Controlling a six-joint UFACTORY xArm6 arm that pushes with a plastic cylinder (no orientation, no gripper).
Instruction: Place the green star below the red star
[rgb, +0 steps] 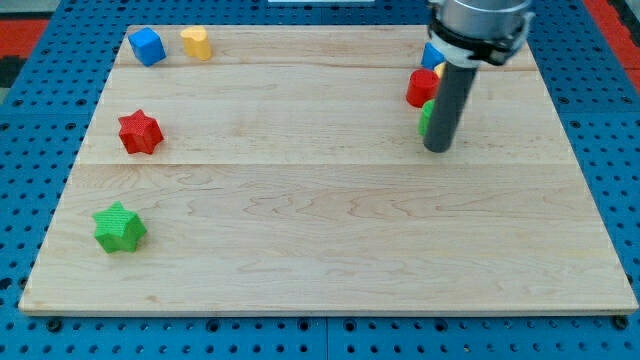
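The green star (120, 227) lies near the view's left edge of the wooden board, toward the bottom. The red star (140, 132) lies above it, slightly to the right. My tip (437, 149) rests on the board far to the view's right, well away from both stars. It stands just right of a green block (425, 118) that the rod partly hides, and below a red block (421, 88).
A blue cube (147, 46) and a yellow block (197, 43) lie at the top left. A blue block (432, 55) and a sliver of yellow sit by the red block, partly hidden by the rod. The wooden board (330, 240) lies on a blue perforated table.
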